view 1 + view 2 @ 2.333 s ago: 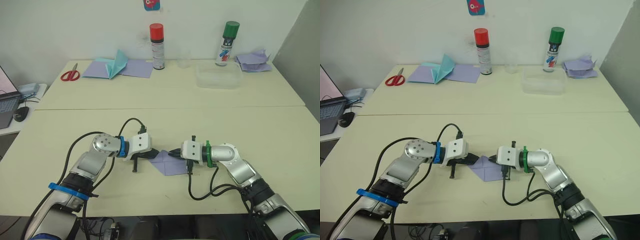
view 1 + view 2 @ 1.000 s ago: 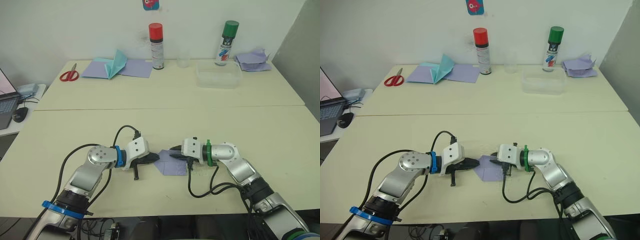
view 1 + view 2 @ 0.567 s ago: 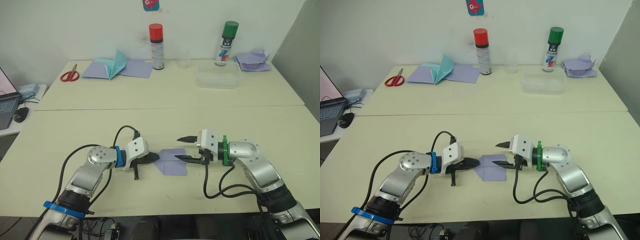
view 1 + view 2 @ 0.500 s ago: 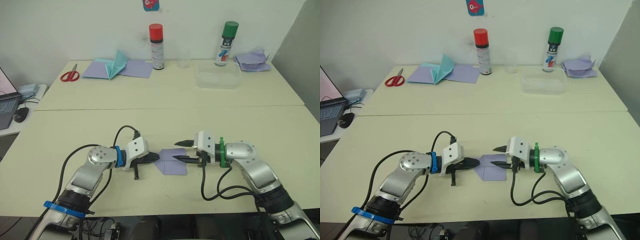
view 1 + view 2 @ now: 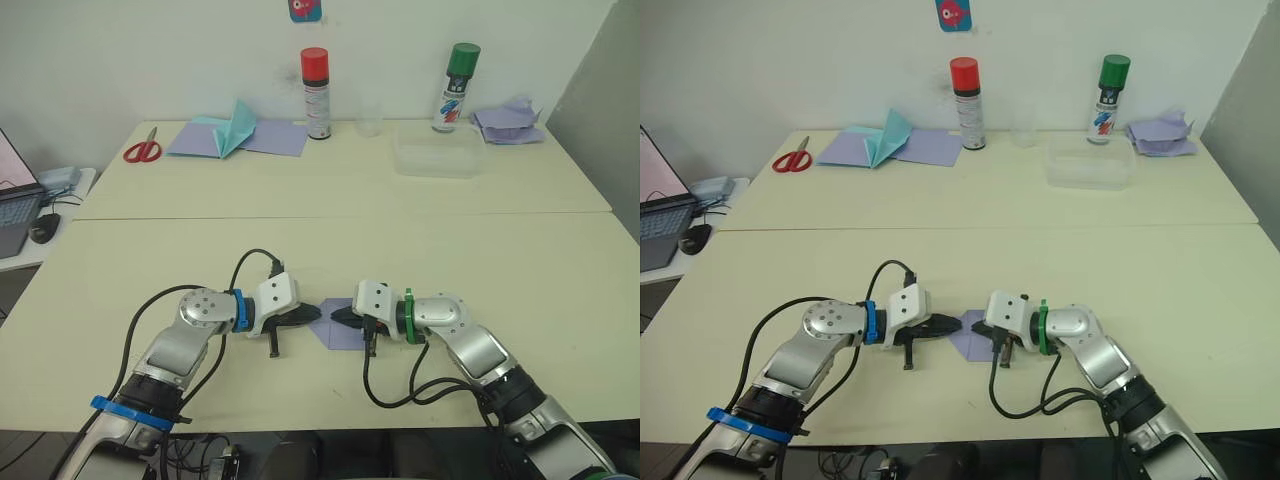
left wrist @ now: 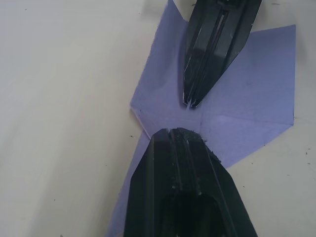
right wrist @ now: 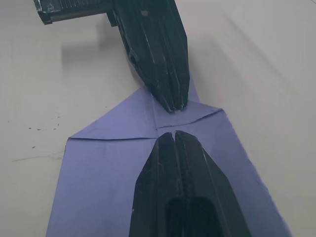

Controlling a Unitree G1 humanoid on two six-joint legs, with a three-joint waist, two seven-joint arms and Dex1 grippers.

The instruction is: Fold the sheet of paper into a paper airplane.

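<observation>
The sheet of paper (image 5: 338, 329) lies flat on the near part of the cream table (image 5: 560, 280), between the two grippers, folded to a pointed wedge whose tip faces the robot's left. The left gripper (image 5: 316, 314) lies low over the pointed end, its two black fingers pressed together with no gap between them; in the left wrist view the closed fingertips (image 6: 183, 136) rest on the lavender surface near where the creases meet (whether they merely press down or pinch a layer cannot be told). The right gripper (image 5: 337, 316) comes in from the opposite side, likewise closed, its fingertips (image 7: 170, 137) lying on the paper just short of the left gripper's tips, so the two pairs nearly meet nose to nose without touching. In the right wrist view, crease lines run out from the meeting spot toward the paper's edges. Farther back on the table stand a red-capped spray can (image 5: 315, 92) and a green-capped spray can (image 5: 455, 87), with a small clear cup (image 5: 369, 122) between them and a clear plastic tray (image 5: 438, 157) near the green one. At the far left lie red scissors (image 5: 142, 149), and beside them a teal paper plane (image 5: 232, 128) on flat lavender sheets (image 5: 272, 138). A crumpled lavender heap (image 5: 510, 121) lies at the far right corner.
</observation>
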